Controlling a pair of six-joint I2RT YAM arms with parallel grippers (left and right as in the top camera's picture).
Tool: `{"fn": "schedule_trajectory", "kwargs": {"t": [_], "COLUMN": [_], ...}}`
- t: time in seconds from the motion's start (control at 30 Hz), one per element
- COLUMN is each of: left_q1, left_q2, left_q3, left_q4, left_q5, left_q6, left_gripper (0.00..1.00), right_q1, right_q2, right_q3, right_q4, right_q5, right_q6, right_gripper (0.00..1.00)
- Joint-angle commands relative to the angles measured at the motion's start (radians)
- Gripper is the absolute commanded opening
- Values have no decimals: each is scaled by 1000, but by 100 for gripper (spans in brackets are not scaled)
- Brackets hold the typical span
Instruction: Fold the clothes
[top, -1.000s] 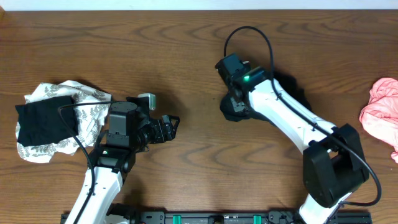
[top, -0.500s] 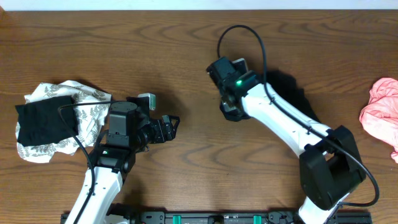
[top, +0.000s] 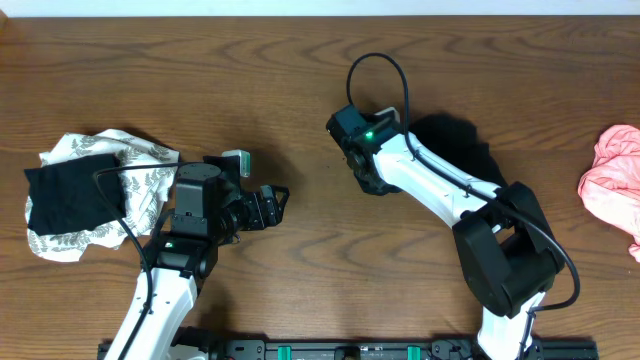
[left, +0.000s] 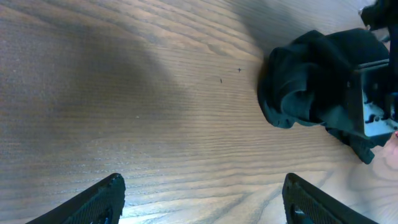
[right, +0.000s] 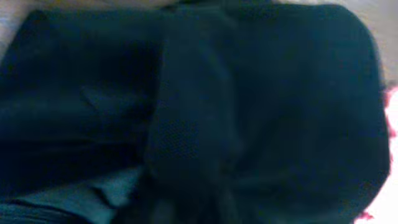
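Note:
The black shirt (top: 455, 140) lies bunched on the wooden table right of centre, partly under my right arm. My right gripper (top: 368, 178) is down at its left end and seems shut on the fabric. The right wrist view is filled with the dark shirt cloth (right: 249, 93), and the fingers are hidden. In the left wrist view the black shirt bunch (left: 298, 93) sits at the upper right with the right gripper (left: 373, 112) beside it. My left gripper (top: 270, 203) is open and empty over bare wood, left of the shirt; its fingertips (left: 202, 186) are wide apart.
A white leaf-print garment (top: 140, 165) lies crumpled at the left with a black piece (top: 70, 195) on top of it, close behind my left arm. A pink garment (top: 615, 175) lies at the right edge.
My right gripper has shifted a little to the left and turned, taking the end of the black shirt with it. More black cloth shows behind the arm. The left arm has not moved.

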Motion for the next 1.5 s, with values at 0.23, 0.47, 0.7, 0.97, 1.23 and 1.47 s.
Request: {"fn": "schedule_trajectory", "kwargs": {"t": [0.23,0.47,0.7,0.97,1.23,1.47], "left_q1": [-3,-14,-77,-112,-153,-230], "left_q2": [-7,-7,-6,0,56,168], "left_q3": [24,24,24,24,24,24], "left_q4": [-1,34,123,151,164,315], "left_q5": [-7,53,52,38,38,37], "left_q6": [10,10,10,10,9,6], "left_gripper": [81,81,81,81,81,81], "right_q1": [67,21,-235,-357,-357,-359], "right_q2": [-342,-655,-750,-563,-410,-421], "right_q3": [17,17,14,-19,-19,-19], "right_q4": [-15,29,30,-37,-49,-101], "right_q5": [-89,-80,-240,-479,-341,-103], "right_q6": [-253,-323,-405,-491,-400,-168], "right_gripper": [1,1,1,2,3,23]}}
